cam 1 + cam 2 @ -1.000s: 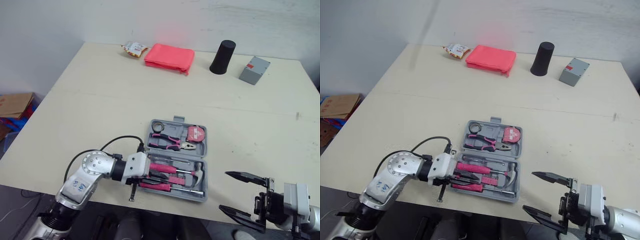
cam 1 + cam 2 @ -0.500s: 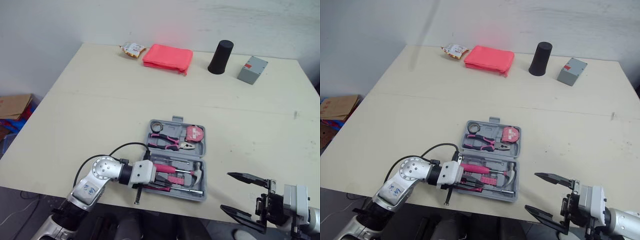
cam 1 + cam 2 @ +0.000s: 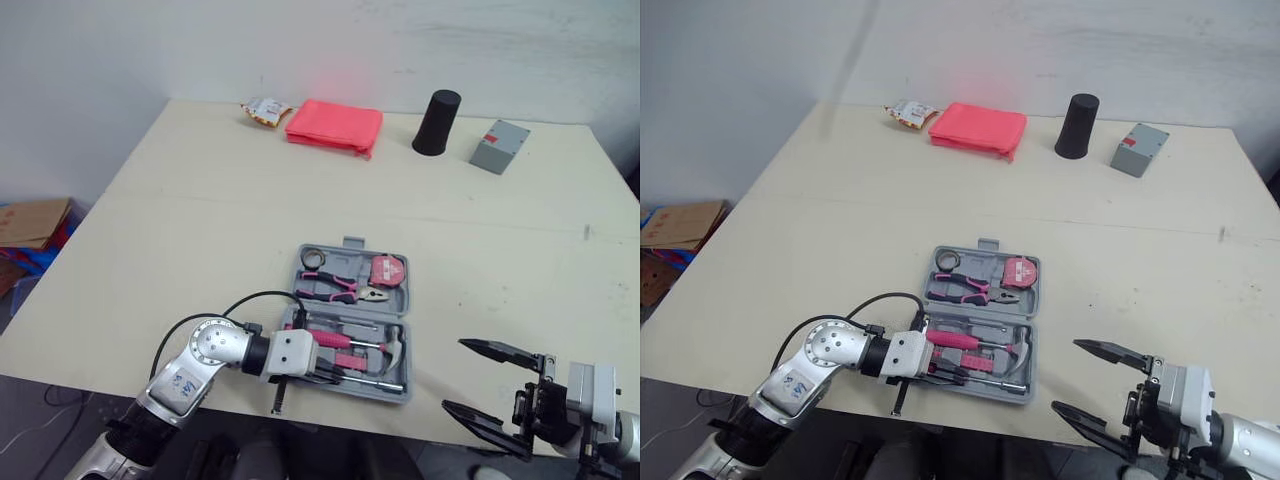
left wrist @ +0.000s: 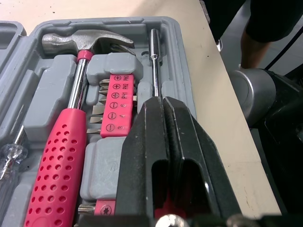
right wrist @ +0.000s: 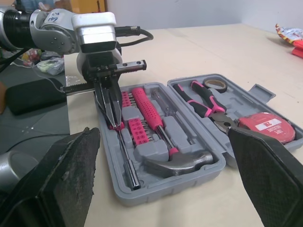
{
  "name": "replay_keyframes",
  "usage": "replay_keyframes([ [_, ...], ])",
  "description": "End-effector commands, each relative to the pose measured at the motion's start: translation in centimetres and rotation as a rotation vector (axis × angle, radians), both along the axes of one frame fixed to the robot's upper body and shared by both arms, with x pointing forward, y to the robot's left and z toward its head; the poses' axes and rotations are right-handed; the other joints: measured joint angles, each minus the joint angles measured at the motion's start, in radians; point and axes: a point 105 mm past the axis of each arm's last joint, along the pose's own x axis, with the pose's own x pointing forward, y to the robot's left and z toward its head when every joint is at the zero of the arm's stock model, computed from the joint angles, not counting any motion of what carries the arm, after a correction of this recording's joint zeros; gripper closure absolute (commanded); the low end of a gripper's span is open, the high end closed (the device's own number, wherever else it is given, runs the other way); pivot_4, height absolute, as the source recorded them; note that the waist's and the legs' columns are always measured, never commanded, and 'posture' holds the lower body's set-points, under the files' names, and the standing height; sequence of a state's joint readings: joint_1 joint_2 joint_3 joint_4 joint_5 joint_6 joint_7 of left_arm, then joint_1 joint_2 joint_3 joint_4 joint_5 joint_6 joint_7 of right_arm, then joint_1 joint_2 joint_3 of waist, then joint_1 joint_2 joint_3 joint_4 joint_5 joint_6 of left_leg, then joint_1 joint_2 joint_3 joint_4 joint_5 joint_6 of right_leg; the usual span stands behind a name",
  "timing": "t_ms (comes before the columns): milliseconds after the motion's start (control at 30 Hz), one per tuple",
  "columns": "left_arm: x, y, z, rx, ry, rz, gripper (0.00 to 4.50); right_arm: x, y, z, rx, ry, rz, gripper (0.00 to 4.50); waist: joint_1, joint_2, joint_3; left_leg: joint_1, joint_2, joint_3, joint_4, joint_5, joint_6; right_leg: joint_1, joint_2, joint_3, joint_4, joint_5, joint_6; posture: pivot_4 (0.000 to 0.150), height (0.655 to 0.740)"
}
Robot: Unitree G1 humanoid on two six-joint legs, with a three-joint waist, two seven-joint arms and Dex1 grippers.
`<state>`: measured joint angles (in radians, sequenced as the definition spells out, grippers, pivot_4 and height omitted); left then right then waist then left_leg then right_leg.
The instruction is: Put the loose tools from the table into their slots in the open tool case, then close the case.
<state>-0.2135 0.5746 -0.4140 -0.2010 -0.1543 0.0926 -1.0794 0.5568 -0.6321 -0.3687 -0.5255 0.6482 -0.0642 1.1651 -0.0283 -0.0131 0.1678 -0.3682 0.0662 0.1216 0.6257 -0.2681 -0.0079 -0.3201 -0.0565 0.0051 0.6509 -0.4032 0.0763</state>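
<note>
The grey tool case (image 3: 347,243) lies open near the table's front edge. Its far half holds pink pliers (image 3: 340,288), a tape measure (image 3: 389,269) and a tape roll (image 3: 315,257). The near half holds a hammer (image 4: 85,40), a pink bit holder (image 4: 116,104) and a clear-handled screwdriver (image 4: 10,153). My left gripper (image 4: 163,101) reaches into the near half from the left, shut on a pink-handled driver whose steel shaft (image 4: 154,61) lies along the front slot. My right gripper (image 3: 458,375) hangs open over the table's front part, right of the case.
At the table's far edge stand a pink pouch (image 3: 335,125), a snack packet (image 3: 264,108), a black cylinder (image 3: 436,108) and a grey box (image 3: 499,146). A black cable (image 3: 255,297) loops from my left wrist. A cardboard box (image 3: 35,222) sits on the floor at left.
My left gripper has slid right and lower into the case's near half. The right gripper has stayed open and still. The camera has shifted slightly.
</note>
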Motion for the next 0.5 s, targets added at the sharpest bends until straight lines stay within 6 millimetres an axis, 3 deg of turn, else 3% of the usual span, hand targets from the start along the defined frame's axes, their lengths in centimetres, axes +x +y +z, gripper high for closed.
replay_keyframes([
  [33,0.7,2.3,-5.3,0.182,0.191,0.214,4.48,0.1,0.4,1.1,-0.009,-0.046,0.015,0.00,0.001,-0.001,-0.005,0.000,0.000,0.000,0.000,0.000,0.000,0.000,0.000,0.000,-0.001,0.000,0.000,0.150,0.7400],
  [133,0.5,2.1,-5.1,0.168,0.184,0.187,4.48,0.3,0.2,1.1,-0.010,-0.049,-0.001,0.00,0.003,-0.001,-0.007,0.005,-0.001,-0.001,-0.003,-0.002,-0.001,0.011,-0.002,-0.001,-0.007,0.000,0.000,0.150,0.7400],
  [200,0.6,1.4,-3.3,0.066,0.135,0.146,4.48,0.8,-0.1,1.5,0.013,-0.055,-0.039,0.00,0.002,-0.002,-0.009,0.012,-0.001,0.000,-0.010,-0.003,-0.002,0.019,-0.003,-0.001,-0.016,-0.006,-0.016,0.150,0.7400],
  [267,1.7,1.2,1.4,-0.176,0.095,0.175,4.48,2.2,-1.0,1.2,-0.025,0.005,-0.152,0.00,0.000,0.001,-0.010,0.011,-0.001,0.000,-0.012,-0.003,-0.002,0.019,-0.003,-0.002,-0.020,-0.007,-0.017,0.150,0.7400],
  [333,2.4,1.7,4.6,-0.319,0.077,0.201,4.48,3.6,-2.4,0.2,-0.109,0.077,-0.292,0.00,-0.003,0.003,-0.008,0.009,-0.002,0.001,-0.012,-0.002,-0.001,0.014,-0.004,-0.002,-0.019,-0.005,-0.015,0.150,0.7400],
  [400,2.4,3.1,6.4,-0.334,0.069,0.200,4.48,4.4,-2.8,-0.2,-0.141,0.091,-0.334,0.00,0.001,-0.004,-0.006,0.002,-0.002,-0.002,-0.011,0.003,0.003,0.003,-0.003,-0.005,-0.017,0.005,0.000,0.150,0.7400],
  [433,2.5,4.0,6.7,-0.317,0.067,0.213,4.48,4.5,-2.6,-0.2,-0.149,0.096,-0.321,0.00,0.000,-0.005,-0.005,-0.005,-0.002,-0.002,-0.011,0.003,0.002,-0.004,-0.003,-0.005,-0.016,0.005,0.000,0.150,0.7400],
  [500,3.5,6.2,6.4,-0.263,0.050,0.287,4.50,4.8,-2.3,-0.7,-0.166,0.103,-0.298,0.52,0.001,-0.004,-0.005,-0.008,-0.002,-0.002,-0.012,0.002,0.000,-0.007,-0.002,-0.005,-0.016,0.003,0.000,0.150,0.7400],
])
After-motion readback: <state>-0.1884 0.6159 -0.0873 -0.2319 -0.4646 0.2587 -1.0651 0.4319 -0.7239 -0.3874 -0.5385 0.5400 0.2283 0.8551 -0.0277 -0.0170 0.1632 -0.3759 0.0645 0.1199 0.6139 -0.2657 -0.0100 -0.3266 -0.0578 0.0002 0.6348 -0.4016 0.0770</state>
